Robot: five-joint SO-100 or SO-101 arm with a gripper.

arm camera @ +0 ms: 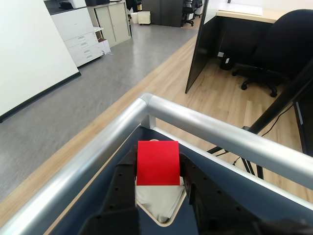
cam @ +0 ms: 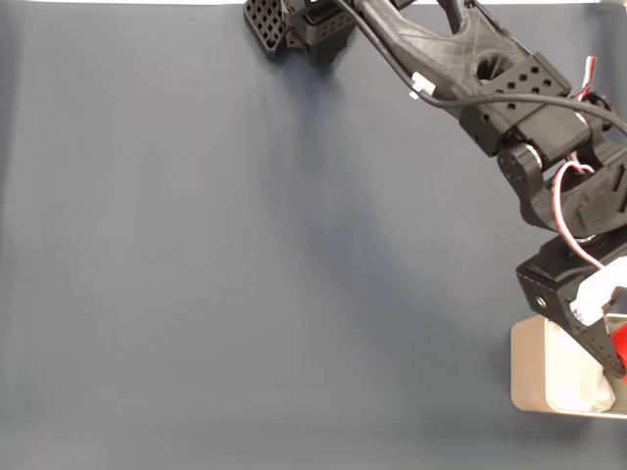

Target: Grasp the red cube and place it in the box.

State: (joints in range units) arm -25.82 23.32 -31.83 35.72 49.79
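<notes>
The black arm (cam: 509,98) reaches from the top edge of the grey-blue tabletop (cam: 245,274) down toward its bottom right corner in the fixed view. There the box (cam: 529,377) sits, right against the right edge of the picture, so only its left part shows: a tan wall with a rounded corner and white padding (cam: 583,392) inside. How its long side runs cannot be told from that slice.

The gripper (cam: 619,364) hangs over the box, its fingers (arm camera: 122,181) clamped on the red cube (arm camera: 157,163). In the fixed view the cube is just a red sliver at the right edge, above the padding. In the wrist view it is much plainer: one flat red face turned toward the camera, edges square to the picture, a dark finger pressing each side. A cube has no long axis to speak of; this one sits straight between the fingers, not tilted. Below and behind it in that view lie the pale padding and the rounded tan rim of the box. Whether the cube touches the padding, I cannot tell.

Beyond the tabletop's corner, the wrist view shows a silver metal rail (arm camera: 215,132), then a wooden floor (arm camera: 220,93), grey carpet (arm camera: 98,88), white drawers (arm camera: 78,34) and a black office chair (arm camera: 279,44).
</notes>
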